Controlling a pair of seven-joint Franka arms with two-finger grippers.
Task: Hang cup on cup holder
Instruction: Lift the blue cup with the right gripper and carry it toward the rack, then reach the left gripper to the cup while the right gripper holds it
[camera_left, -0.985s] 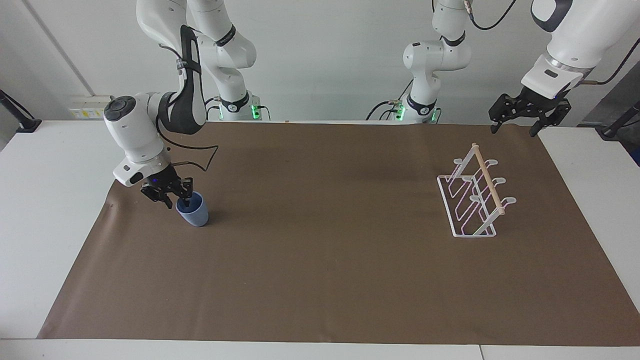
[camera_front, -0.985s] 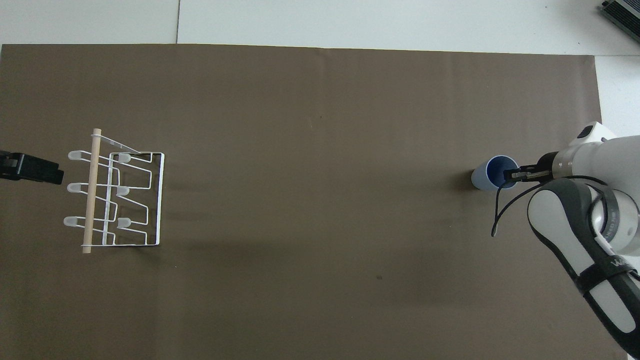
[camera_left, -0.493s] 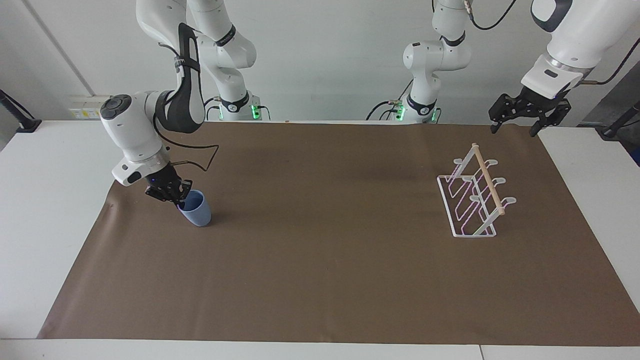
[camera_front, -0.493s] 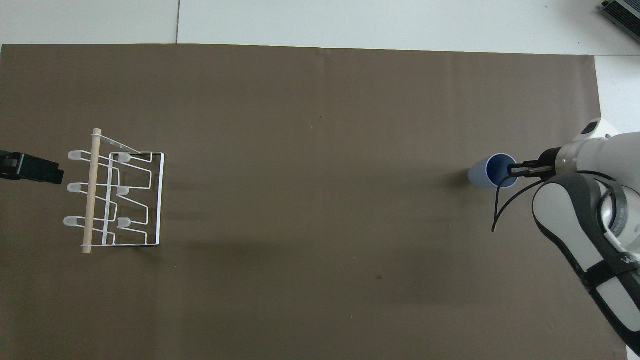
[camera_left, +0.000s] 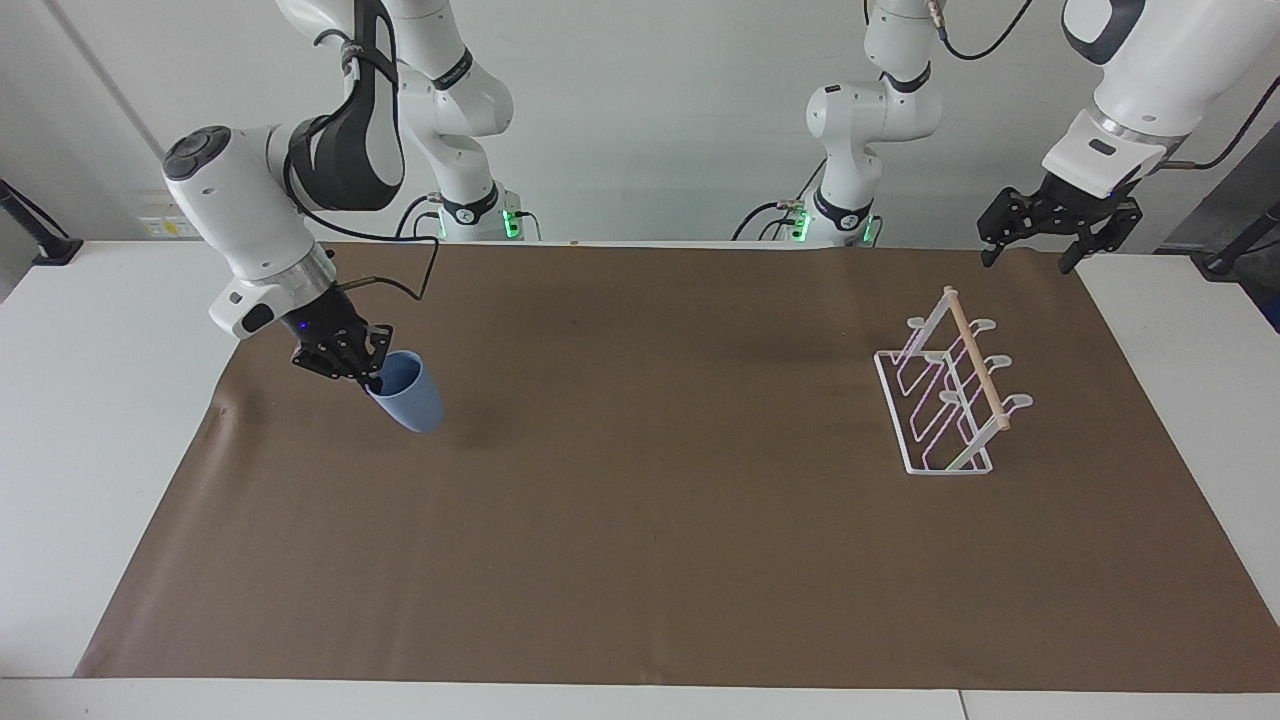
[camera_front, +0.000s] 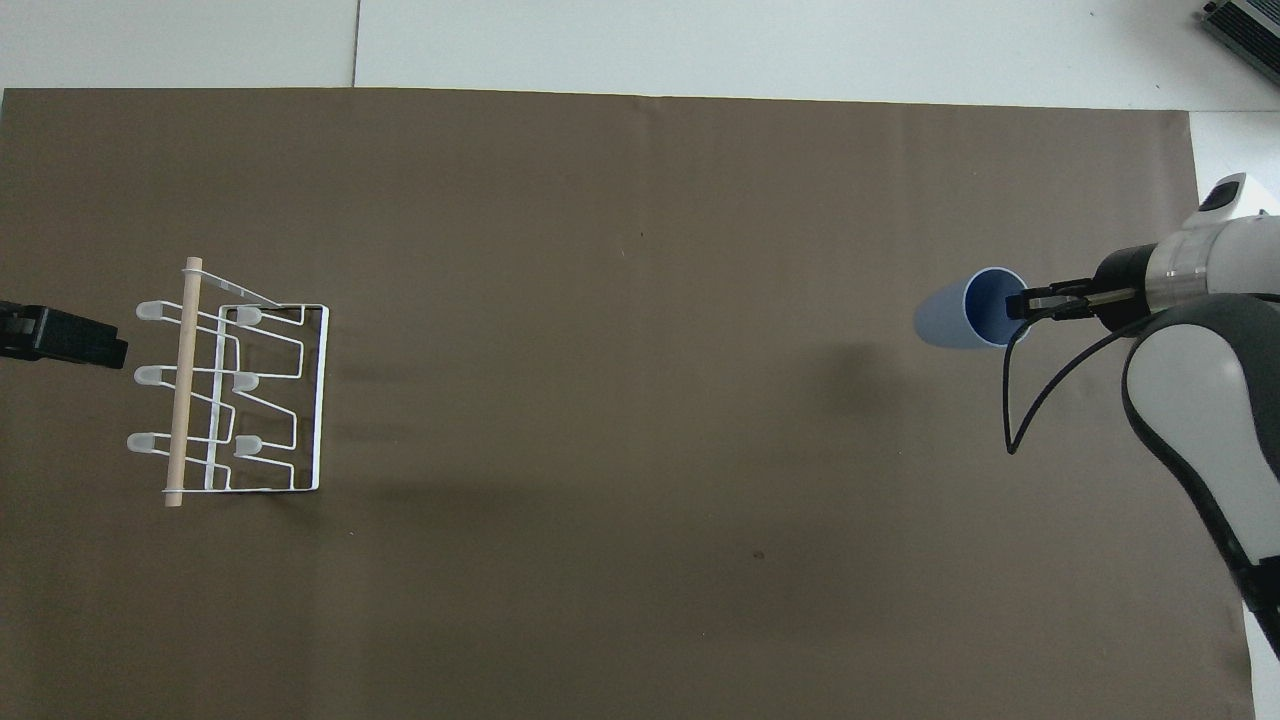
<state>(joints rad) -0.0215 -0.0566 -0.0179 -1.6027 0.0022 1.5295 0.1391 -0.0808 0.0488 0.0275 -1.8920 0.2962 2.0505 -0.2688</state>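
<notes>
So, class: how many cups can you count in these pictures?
1: a small light-blue plastic cup, tilted and pinched at its rim by the right tool, above the brown mat at the right arm's end.

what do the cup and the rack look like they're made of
Cup: probably plastic; plain light blue, matte, thin-walled, no glare.
Cup holder: looks like white-coated metal wire, going by its thin bent loops and rectangular base frame. The rod across its top looks like bare light wood, pale tan and unpainted.
</notes>
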